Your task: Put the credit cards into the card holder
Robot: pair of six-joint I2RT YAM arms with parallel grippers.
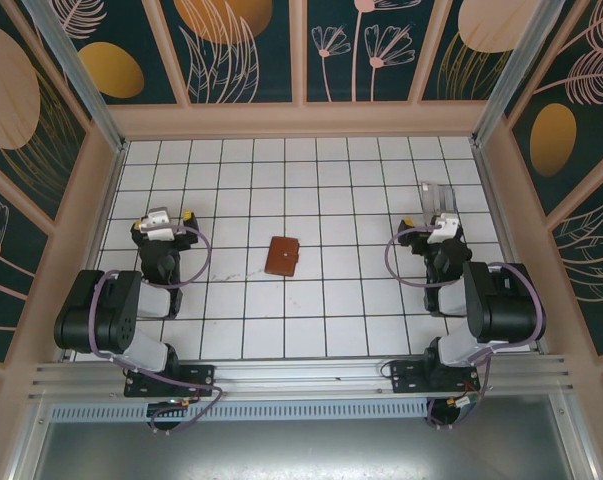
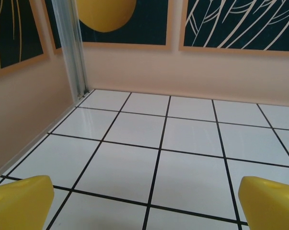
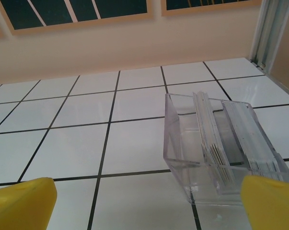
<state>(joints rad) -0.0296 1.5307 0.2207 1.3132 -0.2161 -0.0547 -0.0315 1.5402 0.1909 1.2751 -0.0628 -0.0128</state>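
The card holder (image 1: 281, 256), a reddish-brown folded wallet, lies flat on the white tiled floor about midway between the two arms. The credit cards (image 3: 212, 136) stand upright, pale and thin, inside a clear plastic box (image 3: 180, 143) just ahead and to the right of my right gripper (image 3: 149, 206). That gripper is open with nothing between its yellow fingertips (image 3: 24, 199). In the top view the box (image 1: 437, 198) sits just beyond the right gripper (image 1: 431, 224). My left gripper (image 2: 146, 206) is open over bare tiles, at the left (image 1: 164, 217), well apart from the wallet.
Pale walls (image 1: 301, 118) close the tiled floor in at the back and both sides. A metal post (image 2: 73, 52) stands in the far left corner. Open tiles lie between the wallet and each gripper.
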